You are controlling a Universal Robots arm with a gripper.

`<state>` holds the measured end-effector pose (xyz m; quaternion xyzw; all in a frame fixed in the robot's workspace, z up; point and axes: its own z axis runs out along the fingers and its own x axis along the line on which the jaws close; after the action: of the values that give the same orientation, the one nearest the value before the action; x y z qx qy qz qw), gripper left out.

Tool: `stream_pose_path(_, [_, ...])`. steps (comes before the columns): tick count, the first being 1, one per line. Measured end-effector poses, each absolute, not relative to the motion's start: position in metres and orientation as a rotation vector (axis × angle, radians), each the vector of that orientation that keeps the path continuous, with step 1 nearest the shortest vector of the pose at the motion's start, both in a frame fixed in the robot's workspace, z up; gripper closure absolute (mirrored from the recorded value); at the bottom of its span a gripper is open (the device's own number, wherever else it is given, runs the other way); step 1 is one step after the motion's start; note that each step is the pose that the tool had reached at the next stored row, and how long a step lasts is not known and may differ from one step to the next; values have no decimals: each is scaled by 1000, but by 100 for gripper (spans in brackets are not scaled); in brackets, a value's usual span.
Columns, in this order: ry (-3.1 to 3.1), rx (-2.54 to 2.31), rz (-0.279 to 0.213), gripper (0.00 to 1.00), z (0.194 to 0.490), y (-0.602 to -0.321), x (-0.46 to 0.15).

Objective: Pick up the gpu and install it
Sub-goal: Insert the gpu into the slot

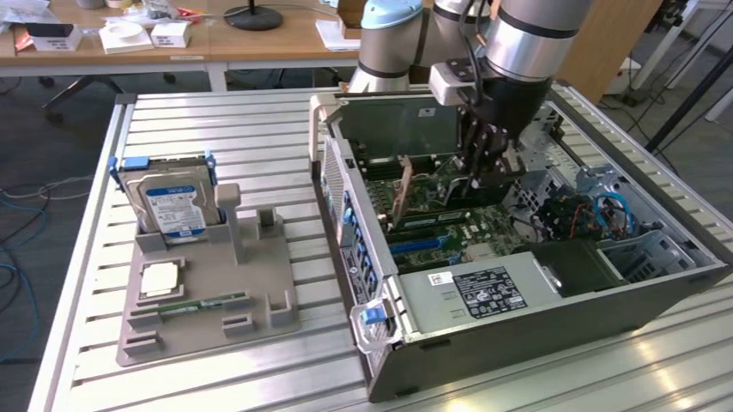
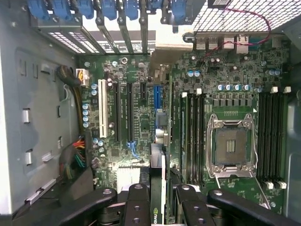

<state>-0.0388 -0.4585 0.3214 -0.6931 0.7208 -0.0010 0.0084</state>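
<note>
**Card in the fingers, hanging over the board**

The gripper [image 1: 487, 163] is down inside the open computer case [image 1: 538, 352], and its fingers are clenched on the gpu [image 2: 157, 200]. In the wrist view the card is seen edge-on between the two black fingers, thin and dark, with a small green logo near the grip. So the task's thing is carried upright on its long edge, above the motherboard [image 2: 141, 117].

The card runs in the same line as the long blue slot [image 2: 157, 96]. The long black slots [image 2: 127, 108] are on one side of it and the memory slots [image 2: 193, 136] on the other. Whether its lower edge touches the board already I cannot tell, because the card itself hides that place.

In my judgement the main danger is a small error of line. The slots stand close together, so a card that is a little turned or shifted could meet the plastic wall of a slot, or a neighbouring slot, and not the opening. Pressing down in that state could bend the card or load the board.

The grip is also narrow and near one part of the edge. The card could therefore tip in the fingers under resistance and go in at one end only.

The bracket end must also pass the rear wall with the blue latches [image 2: 108, 9]. If it catches there, the card would stay half seated.

The hard drive [image 1: 172, 202] stands well apart, in the grey holder [image 1: 206, 292] on the exterior view's left, and it plays no part here.
</note>
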Motion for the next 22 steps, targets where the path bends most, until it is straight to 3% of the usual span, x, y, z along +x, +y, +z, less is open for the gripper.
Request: stream_pose_path(22, [2231,-2155,13,74,310,-460,-40])
